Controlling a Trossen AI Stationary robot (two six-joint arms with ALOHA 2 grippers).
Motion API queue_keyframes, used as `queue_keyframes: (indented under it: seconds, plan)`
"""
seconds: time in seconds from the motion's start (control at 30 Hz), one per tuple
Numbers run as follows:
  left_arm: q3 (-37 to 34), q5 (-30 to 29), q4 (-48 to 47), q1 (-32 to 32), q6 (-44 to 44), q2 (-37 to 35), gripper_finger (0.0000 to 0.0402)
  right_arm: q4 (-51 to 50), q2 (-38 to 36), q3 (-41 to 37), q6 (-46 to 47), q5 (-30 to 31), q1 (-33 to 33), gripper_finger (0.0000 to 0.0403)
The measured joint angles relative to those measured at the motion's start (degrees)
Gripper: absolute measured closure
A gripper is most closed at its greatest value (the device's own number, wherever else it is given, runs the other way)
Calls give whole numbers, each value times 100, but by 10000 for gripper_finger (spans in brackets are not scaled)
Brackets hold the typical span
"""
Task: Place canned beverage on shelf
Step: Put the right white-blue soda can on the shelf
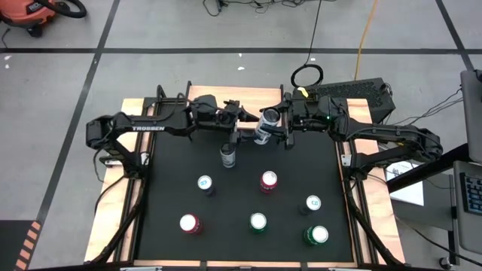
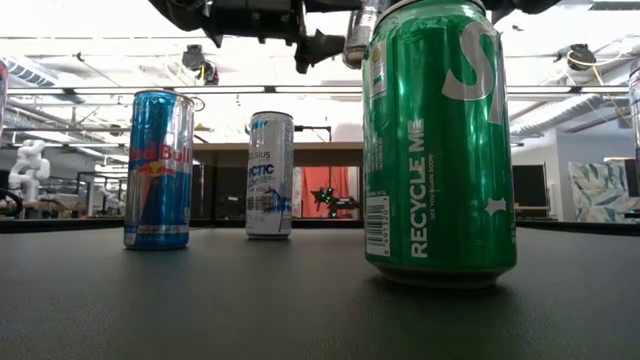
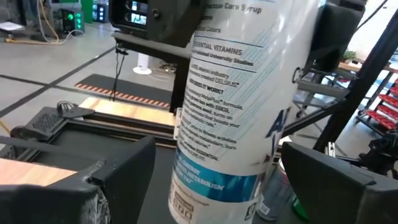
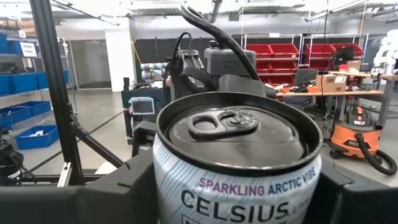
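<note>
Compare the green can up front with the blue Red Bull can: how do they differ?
The green can is wide and stands nearest the low camera; the Red Bull can is slim, blue and silver, and farther back. Both stand upright on the black table top.

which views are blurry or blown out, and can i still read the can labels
Low view: ceiling lights behind are blown out, yet the green can and the blue can read clearly. Left wrist view: the white can is close and softly blurred, its small print barely legible. Right wrist view: the Celsius can is sharp, with glare on its lid. High view: evenly lit, labels too small.
</note>
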Motion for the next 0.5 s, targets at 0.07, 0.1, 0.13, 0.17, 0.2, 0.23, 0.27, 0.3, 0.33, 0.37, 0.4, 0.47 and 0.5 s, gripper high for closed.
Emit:
queue_keyframes:
  seconds: [0.07, 0.1, 0.13, 0.17, 0.2, 0.23, 0.27, 0.3, 0.33, 0.37, 0.4, 0.47, 0.5]
  plan:
    - [-2, 108, 97, -6, -16, 71, 49, -4, 0, 0, -1, 0, 0, 151]
    - [-2, 165, 187, -9, -19, 101, 49, -3, 0, 0, -1, 0, 0, 151]
    - [-2, 183, 232, -21, -31, 121, 49, -2, 0, 0, -1, 0, 0, 151]
    - [-2, 187, 305, -28, -46, 142, 49, -2, 0, 0, -4, 0, 0, 151]
    - [-2, 186, 370, -32, -100, 160, 49, -2, 0, 0, -15, 0, 0, 151]
    - [-2, 187, 406, -32, -123, 174, 49, -7, 0, 0, -21, 0, 0, 151]
    - [-2, 197, 471, -32, -136, 187, 49, -14, 0, 0, -23, 0, 0, 151]
    - [-2, 213, 525, -32, -140, 195, 49, -15, 0, 0, -23, 0, 0, 151]
    - [-2, 239, 544, -37, -145, 195, 49, -15, 0, 0, -23, 0, 0, 151]
    - [-2, 249, 557, -47, -145, 193, 49, -15, 0, 0, -23, 0, 0, 151]
    - [-2, 249, 558, -57, -144, 193, 49, -15, 0, 0, -23, 0, 0, 151]
    - [-2, 249, 549, -94, -144, 193, 49, -19, 0, 0, -22, -18, 0, 151]
    - [-2, 246, 547, -116, -140, 193, 49, -21, 0, 0, -19, -36, 0, 151]
